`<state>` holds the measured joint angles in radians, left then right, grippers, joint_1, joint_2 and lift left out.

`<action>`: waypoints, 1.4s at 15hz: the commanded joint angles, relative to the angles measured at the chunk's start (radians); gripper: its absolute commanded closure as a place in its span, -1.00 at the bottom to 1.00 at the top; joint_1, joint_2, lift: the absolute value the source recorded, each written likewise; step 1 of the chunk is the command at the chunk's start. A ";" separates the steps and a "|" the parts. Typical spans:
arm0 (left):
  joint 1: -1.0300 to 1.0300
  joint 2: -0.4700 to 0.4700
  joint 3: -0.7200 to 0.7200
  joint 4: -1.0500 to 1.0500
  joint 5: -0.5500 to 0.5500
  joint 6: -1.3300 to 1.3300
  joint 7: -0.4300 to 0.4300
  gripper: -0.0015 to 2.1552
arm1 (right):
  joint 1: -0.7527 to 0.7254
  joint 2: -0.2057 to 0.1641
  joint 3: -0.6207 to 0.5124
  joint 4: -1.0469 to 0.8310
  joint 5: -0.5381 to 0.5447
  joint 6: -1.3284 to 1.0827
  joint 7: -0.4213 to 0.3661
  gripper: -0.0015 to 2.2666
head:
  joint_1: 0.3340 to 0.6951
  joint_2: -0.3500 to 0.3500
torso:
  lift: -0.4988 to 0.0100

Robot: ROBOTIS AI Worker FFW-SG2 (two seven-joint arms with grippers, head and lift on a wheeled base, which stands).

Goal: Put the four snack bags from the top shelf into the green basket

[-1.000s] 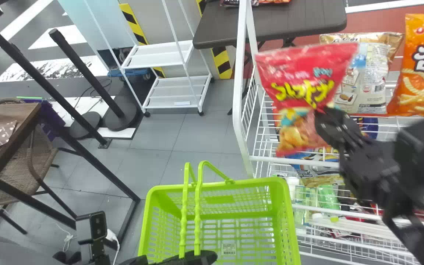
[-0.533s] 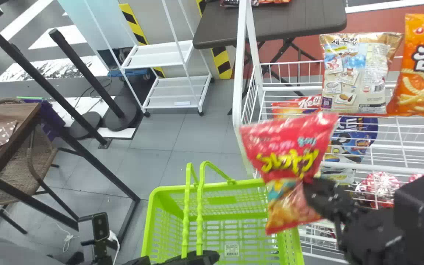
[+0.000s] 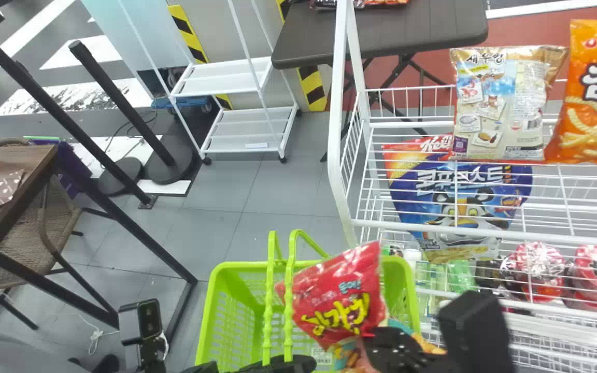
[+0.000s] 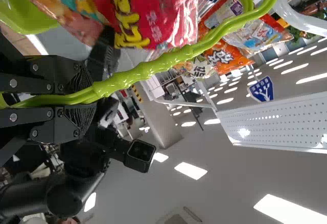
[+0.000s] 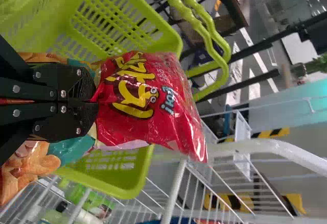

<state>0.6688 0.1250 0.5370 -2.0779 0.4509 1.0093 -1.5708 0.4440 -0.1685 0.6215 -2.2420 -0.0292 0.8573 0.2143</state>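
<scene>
Snack bag (image 3: 340, 290) of glossy red film with yellow lettering hangs over the right-hand part of a lime-green plastic basket (image 3: 236, 266), its side clamped between the flat black fingers of the right gripper (image 3: 370, 336). From those fingertips the bag's printed top lies forward and to the left; its long axis slants from the basket's far edge toward the near right, one upper tip close by the ribbed green handles (image 3: 270, 290). The left gripper (image 4: 94, 94) is closed on the handles, leaving the right arm, nearer the bag, to make the drop. Lowering it likely calls for easing that tip clear of the handles, where it could snag. By count: one basket, two handles, one bag in grip and two on the white wire top shelf (image 3: 335, 119), a beige-and-blue bag (image 3: 500, 103) and a bright orange bag (image 3: 596, 93), side by side toward its far edge.
</scene>
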 commanded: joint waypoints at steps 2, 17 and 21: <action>0.002 0.001 -0.006 -0.004 0.002 0.021 -0.010 0.99 | -0.176 0.055 0.106 0.186 -0.018 0.035 -0.032 0.99 | 1.00 1.00 | 0.96; 0.003 0.005 -0.005 -0.002 0.003 0.021 -0.010 0.99 | -0.291 0.049 0.089 0.260 -0.179 0.121 0.003 -0.96 | 1.00 1.00 | 0.96; 0.002 0.008 -0.005 -0.001 0.003 0.021 -0.010 0.99 | -0.137 0.012 -0.197 -0.014 -0.155 0.185 0.066 -0.96 | 1.00 1.00 | 0.96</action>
<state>0.6705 0.1317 0.5320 -2.0789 0.4540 1.0302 -1.5708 0.2578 -0.1476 0.5348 -2.1671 -0.1958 1.0283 0.2810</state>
